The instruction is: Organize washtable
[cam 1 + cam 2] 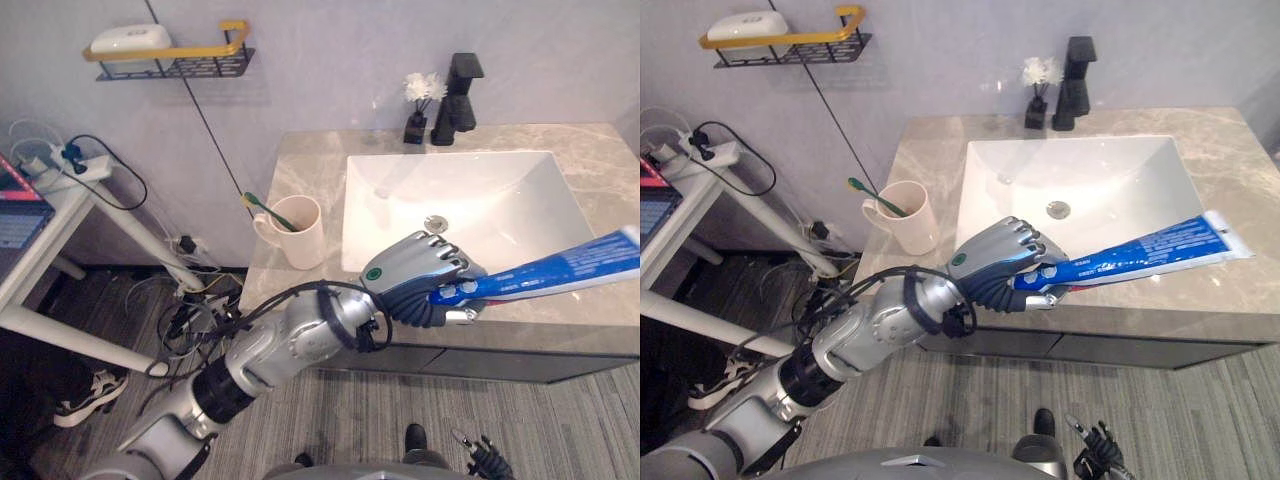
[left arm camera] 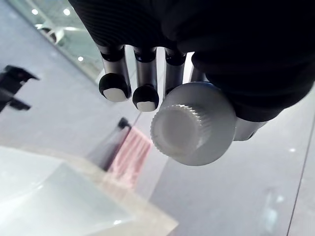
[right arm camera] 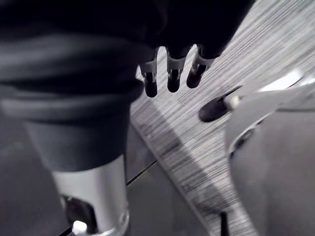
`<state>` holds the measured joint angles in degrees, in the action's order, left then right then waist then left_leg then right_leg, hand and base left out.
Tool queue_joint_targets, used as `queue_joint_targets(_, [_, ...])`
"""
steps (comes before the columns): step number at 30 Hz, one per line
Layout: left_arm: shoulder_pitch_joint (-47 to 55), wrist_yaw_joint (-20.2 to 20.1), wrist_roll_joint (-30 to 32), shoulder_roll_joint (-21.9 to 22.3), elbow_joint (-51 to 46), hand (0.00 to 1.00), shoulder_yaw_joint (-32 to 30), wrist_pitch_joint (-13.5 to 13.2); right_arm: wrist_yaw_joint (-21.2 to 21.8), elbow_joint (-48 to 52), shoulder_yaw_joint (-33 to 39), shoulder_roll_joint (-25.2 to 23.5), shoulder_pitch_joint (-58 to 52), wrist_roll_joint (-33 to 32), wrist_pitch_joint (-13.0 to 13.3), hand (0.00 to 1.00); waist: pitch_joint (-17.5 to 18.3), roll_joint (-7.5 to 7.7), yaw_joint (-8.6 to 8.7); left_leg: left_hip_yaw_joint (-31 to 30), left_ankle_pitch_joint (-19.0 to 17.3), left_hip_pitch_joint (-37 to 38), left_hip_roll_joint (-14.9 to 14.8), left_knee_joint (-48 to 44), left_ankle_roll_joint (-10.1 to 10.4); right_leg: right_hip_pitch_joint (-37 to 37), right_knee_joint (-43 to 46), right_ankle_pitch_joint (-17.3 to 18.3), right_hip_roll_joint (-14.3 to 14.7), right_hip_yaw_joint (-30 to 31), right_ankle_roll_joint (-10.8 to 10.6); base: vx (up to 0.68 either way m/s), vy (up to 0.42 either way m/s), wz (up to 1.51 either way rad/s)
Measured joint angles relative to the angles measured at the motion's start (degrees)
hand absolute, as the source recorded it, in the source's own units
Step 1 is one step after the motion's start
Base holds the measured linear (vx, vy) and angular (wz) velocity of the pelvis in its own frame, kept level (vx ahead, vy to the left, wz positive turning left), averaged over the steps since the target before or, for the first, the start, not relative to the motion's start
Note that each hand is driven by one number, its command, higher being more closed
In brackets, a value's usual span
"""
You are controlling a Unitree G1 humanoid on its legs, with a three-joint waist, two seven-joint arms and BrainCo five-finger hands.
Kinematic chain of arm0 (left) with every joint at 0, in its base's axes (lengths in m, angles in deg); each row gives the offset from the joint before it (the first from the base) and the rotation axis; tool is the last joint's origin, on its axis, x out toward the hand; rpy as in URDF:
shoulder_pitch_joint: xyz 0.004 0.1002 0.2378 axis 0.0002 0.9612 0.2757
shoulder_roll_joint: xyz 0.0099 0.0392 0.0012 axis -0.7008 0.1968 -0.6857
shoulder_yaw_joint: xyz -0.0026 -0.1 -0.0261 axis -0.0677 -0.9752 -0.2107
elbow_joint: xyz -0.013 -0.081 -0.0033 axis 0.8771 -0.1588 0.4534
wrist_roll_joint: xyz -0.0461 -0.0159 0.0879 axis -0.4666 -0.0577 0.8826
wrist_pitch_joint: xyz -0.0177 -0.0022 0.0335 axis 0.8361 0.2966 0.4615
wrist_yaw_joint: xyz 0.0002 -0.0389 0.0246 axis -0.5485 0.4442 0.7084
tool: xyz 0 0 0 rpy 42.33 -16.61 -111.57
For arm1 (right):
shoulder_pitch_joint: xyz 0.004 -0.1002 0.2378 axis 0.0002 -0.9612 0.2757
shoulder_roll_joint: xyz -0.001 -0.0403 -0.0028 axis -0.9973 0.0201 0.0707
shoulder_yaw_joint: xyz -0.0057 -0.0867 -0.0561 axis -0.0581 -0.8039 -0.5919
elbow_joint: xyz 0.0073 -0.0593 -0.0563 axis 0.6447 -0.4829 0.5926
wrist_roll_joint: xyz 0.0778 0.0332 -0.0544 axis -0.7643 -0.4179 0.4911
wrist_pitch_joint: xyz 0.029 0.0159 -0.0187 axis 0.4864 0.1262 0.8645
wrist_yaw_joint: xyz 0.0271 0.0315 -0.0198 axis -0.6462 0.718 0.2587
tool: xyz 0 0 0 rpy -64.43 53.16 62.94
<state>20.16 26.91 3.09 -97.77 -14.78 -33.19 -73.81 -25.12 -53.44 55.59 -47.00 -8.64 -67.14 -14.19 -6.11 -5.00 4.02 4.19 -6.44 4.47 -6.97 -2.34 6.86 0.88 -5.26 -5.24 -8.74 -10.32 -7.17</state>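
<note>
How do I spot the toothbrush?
Start at the white sink in the grey stone counter. To its left stands a cream mug, and the toothbrush leans inside it. It is thin and green, unlike the fat blue toothpaste tube.

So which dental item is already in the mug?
The green toothbrush, leaning in the cream mug; the toothpaste tube is in the left hand.

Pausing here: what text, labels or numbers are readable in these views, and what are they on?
On the toothpaste tube in the left hand: white print along the blue side, too blurred to read.
On the screen at the left edge: coloured blocks, too small to read.
On the mug, soap and faucet: no lettering visible.
Nothing legible overall.
</note>
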Motion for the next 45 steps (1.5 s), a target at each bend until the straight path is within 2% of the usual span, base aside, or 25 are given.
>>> queue_joint_targets(2, [2.0, 2.4, 0.1, 0.2, -1.3, 1.00, -2.0, -1.0, 3.4, 7.2, -2.7, 0.7, -1.8, -6.4, 0.3, 0.00, 0.6, 0.12, -0.09, 1.9, -0.1, 0.2, -0.2, 0.1, -0.1, -1.0, 0.0, -0.5, 0.3, 1.9, 0.1, -0.06, 0.016, -0.48])
queue_joint_targets(4, [3.1, 3.6, 0.4, -0.4, -2.8, 1.00, -3.8, -1.2, 5.8, 15.3, -4.7, 1.6, -3.0, -8.9, 0.4, 0.00, 0.7, 0.26, -0.18, 3.4, -0.2, 0.7, -0.3, 0.0, -0.1, -1.4, 0.0, -1.0, 0.6, 3.5, 0.1, -0.07, 0.019, -0.45])
queue_joint_targets(8, [6.0, 4.3, 1.3, -4.5, -9.4, 1.00, -7.7, -1.9, 11.0, 35.1, -9.4, 4.2, -5.7, -16.6, 1.5, 0.00, 1.3, 0.49, -0.55, 5.6, -1.6, 0.8, -0.4, -1.6, -0.1, -1.7, 0.0, -1.4, 0.8, 5.3, 0.1, -0.07, 0.025, -0.34])
queue_joint_targets(12, [9.9, 5.3, 1.3, -7.8, -15.9, 1.00, -13.3, -4.3, 13.2, 50.2, -14.2, 5.9, -10.0, -21.0, 1.0, 0.00, 2.7, 0.91, -0.77, 6.0, -1.8, 0.8, -0.5, -1.9, -0.1, -1.8, 0.0, -1.8, 0.9, 5.8, 0.4, -0.03, 0.011, -0.08])
queue_joint_targets(15, [11.8, 5.9, 1.4, -9.3, -16.6, 1.00, -17.2, -5.0, 13.9, 59.5, -17.4, 6.9, -11.0, -22.0, 1.0, 0.00, 3.2, 1.92, -0.98, 6.0, -1.8, 0.8, -0.4, -2.1, -0.1, -1.8, 0.0, -2.1, 0.9, 6.2, 0.4, -0.05, 0.009, -0.05])
queue_joint_targets(18, [14.6, 6.3, 3.3, -9.6, -16.5, 1.00, -22.1, -4.8, 16.1, 70.7, -19.9, 6.8, -5.5, -23.6, 2.9, 0.00, 4.9, 2.42, -1.53, 4.8, -1.5, 0.2, -0.4, -2.3, -0.1, -1.6, 0.0, -2.5, 0.7, 5.1, 0.1, -0.04, -0.005, 0.17])
queue_joint_targets(19, [14.9, 6.4, 3.5, -9.5, -16.2, 1.00, -22.9, -4.5, 16.3, 71.4, -20.3, 6.8, -4.3, -23.6, 3.5, 0.00, 5.5, 2.64, -1.59, 4.4, -1.3, 0.1, -0.4, -2.3, -0.1, -1.4, 0.0, -2.5, 0.6, 4.6, 0.2, 0.00, -0.013, 0.39])
queue_joint_targets(21, [15.1, 7.8, 3.8, -9.6, -15.5, 1.00, -25.6, -3.5, 16.4, 71.3, -21.3, 6.9, -0.4, -23.7, 4.1, 0.00, 6.4, 3.19, -3.73, 3.0, -1.1, 0.1, -0.3, -2.2, -0.2, -0.5, 0.0, -2.4, 0.5, 3.3, 0.3, -0.01, -0.006, 0.33])
queue_joint_targets(23, [16.2, 9.2, 4.9, -9.3, -15.5, 1.00, -27.9, -3.2, 16.4, 71.3, -22.7, 6.9, 0.5, -23.8, 4.0, 0.00, 6.4, 3.24, -4.51, 2.9, -1.0, 0.1, -0.1, -2.1, -0.2, -0.5, 0.0, -2.4, 0.3, 3.3, 0.3, -0.01, 0.006, 0.11])
queue_joint_targets(27, [17.6, 10.5, 5.9, -8.5, -11.5, 1.00, -29.5, -2.1, 16.2, 71.3, -25.0, 6.9, 2.2, -28.1, 4.0, 0.00, 6.5, 3.40, -4.62, 2.0, -0.6, 0.0, -0.1, -1.7, -0.1, -0.2, 0.0, -2.3, 0.3, 2.5, 0.3, 0.00, -0.004, 0.08])
queue_joint_targets(33, [19.4, 10.5, 7.6, -6.1, -7.7, 1.00, -31.2, -0.3, 15.4, 71.4, -25.9, 7.2, 5.9, -28.5, 4.0, 0.00, 6.8, 3.79, -4.67, 1.3, 0.0, 0.2, -0.2, -1.3, 0.0, 0.1, 0.0, -2.3, 0.3, 1.6, 0.4, 0.02, -0.009, 0.07])
queue_joint_targets(41, [19.9, 10.3, 7.5, -3.9, -7.0, 1.00, -30.9, -0.8, 14.2, 71.3, -29.4, 7.8, 9.4, -30.4, 4.0, 0.00, 7.0, 4.03, -4.66, 0.0, 0.1, 0.4, -0.2, -0.8, 0.0, 1.1, 0.0, -1.9, 0.3, 0.3, 0.6, -0.01, -0.004, 0.09])
queue_joint_targets(45, [21.4, 10.1, 7.4, -3.8, -7.0, 1.00, -28.3, -1.2, 13.9, 70.2, -29.7, 8.2, 9.6, -30.5, 4.0, 0.00, 7.0, 4.06, -4.90, -0.1, 0.1, 0.4, -0.2, -0.6, 0.0, 1.1, 0.0, -1.9, 0.3, 0.1, 0.7, 0.00, 0.000, 0.00])
